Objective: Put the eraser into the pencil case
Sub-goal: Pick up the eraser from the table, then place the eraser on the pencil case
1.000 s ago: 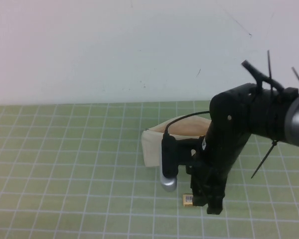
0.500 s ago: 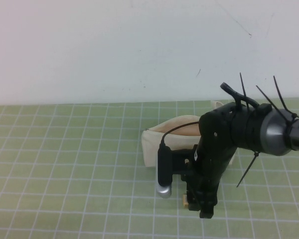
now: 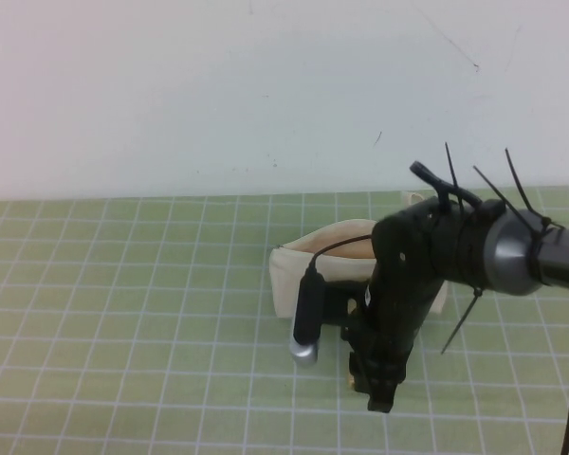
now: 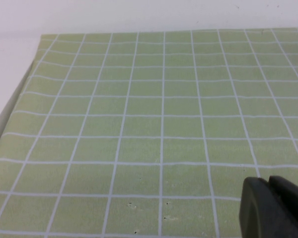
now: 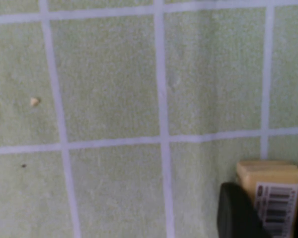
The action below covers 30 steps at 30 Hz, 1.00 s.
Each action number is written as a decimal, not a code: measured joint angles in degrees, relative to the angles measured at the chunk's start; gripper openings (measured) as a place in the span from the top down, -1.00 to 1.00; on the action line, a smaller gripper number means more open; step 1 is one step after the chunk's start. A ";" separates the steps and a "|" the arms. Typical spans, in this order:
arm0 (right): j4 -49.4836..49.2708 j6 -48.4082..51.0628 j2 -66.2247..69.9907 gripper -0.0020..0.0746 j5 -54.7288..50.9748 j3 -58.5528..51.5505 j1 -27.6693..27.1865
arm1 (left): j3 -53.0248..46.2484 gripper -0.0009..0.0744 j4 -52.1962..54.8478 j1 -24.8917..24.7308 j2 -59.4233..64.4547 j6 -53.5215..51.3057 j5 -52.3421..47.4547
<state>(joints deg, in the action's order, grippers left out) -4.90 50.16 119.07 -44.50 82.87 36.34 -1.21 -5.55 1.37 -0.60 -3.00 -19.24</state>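
The eraser (image 5: 270,191), a small yellow-tan block with a barcode label, lies on the green grid mat between the jaws of my right gripper (image 5: 272,220). One black finger (image 5: 236,213) presses its side and the other is at the picture's edge. In the high view my right gripper (image 3: 379,393) points down at the mat in front of the cream pencil case (image 3: 308,275), and only a sliver of the eraser (image 3: 347,380) shows beside it. The right arm hides the pouch's right part. My left gripper (image 4: 270,186) is shut and empty over bare mat, and it is out of the high view.
The green grid mat (image 3: 123,313) covers the table up to a white wall behind. A silver-tipped black cylinder (image 3: 306,322) is fixed to the right arm, in front of the pouch. The mat's edge (image 4: 15,109) shows in the left wrist view.
My right arm has swung left and lower, bringing its gripper over the eraser, which is now almost hidden in the high view. The pencil case has not moved.
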 joint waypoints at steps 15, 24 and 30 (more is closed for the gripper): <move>1.74 -2.87 0.00 0.41 -24.57 29.02 0.00 | 0.00 0.98 0.00 0.00 0.00 0.00 0.00; 14.92 -11.71 0.44 0.41 -17.96 34.60 0.00 | 0.00 0.98 0.00 0.00 0.00 0.00 0.00; 16.57 -17.58 3.85 0.41 -17.11 34.79 -0.71 | 0.00 0.98 0.00 0.00 0.00 0.00 0.00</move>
<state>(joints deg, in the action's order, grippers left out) 11.66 32.58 122.92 -61.60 117.67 35.64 -1.21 -5.55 1.37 -0.60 -3.00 -19.24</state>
